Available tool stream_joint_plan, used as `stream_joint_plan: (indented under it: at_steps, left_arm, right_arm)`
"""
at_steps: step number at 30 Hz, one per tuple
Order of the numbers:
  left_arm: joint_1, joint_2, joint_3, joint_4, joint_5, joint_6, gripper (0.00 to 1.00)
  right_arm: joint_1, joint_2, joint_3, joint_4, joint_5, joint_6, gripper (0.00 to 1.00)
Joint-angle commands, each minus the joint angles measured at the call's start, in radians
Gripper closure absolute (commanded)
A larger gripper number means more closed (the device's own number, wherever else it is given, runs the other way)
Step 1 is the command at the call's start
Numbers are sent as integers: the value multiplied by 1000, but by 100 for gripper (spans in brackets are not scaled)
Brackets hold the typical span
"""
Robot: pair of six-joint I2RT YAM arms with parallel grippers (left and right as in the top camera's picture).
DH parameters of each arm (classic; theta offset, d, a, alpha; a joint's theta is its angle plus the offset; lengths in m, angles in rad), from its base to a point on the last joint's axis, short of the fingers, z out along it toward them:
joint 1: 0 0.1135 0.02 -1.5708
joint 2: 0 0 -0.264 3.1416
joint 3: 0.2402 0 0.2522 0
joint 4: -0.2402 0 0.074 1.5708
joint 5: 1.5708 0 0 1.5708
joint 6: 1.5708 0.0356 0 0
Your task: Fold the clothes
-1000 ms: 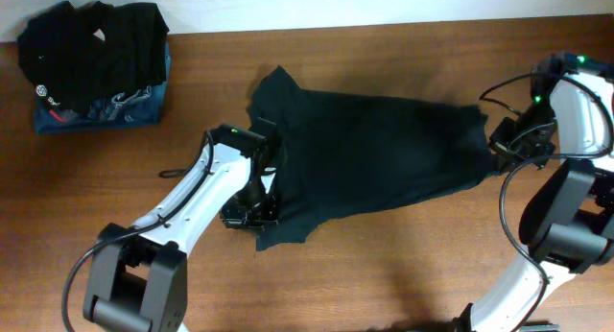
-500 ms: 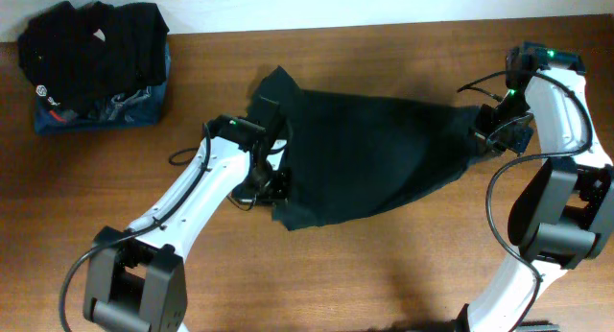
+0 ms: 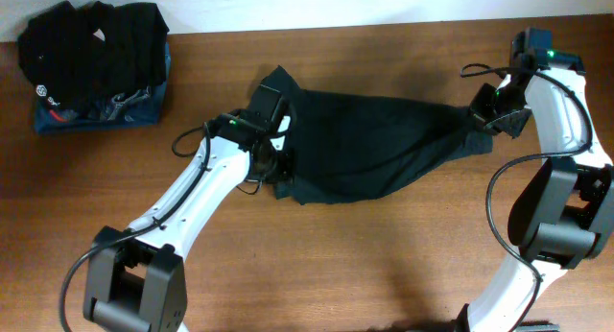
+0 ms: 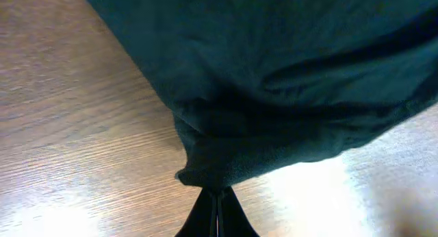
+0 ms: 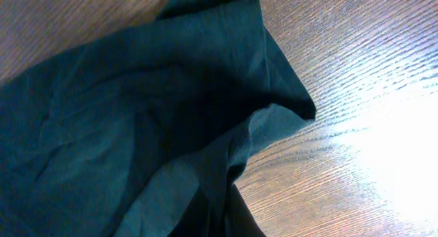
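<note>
The black shirt (image 3: 374, 145) is stretched across the middle of the counter (image 3: 384, 265), its long axis running left to right between the arms. The left pincer (image 4: 217, 194) is clamped on the shirt's near-left edge, and the right pincer (image 3: 484, 114) is closed on its right end. Each arm holds the end nearer to it, so the next move likely needs both to travel together.

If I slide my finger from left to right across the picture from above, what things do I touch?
clothes pile → left gripper, pinching the shirt's left end → black shirt → right gripper, pinching its right end
</note>
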Motion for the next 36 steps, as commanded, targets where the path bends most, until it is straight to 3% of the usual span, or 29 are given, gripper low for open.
stream_joint_plan:
  at_steps: [1,17,25,30,36]
  left_arm:
    - [28,-16,16,-8,-29,12,100]
    - [34,-257,16,-330,-39,-23,99]
    - [156,-257,16,-483,-96,-18,100]
    - [246,-257,16,-511,-104,-6,99]
    - [252,-257,16,-497,-90,-2,99]
  right_arm:
    - [-3,-34,-2,-18,-5,-1,96]
    - [-2,-262,-2,-241,67,-2,96]
    - [-2,-266,-2,-363,98,-12,96]
    - [-2,-266,-2,-366,101,-12,96]
    - [-2,-266,-2,-367,101,-12,96]
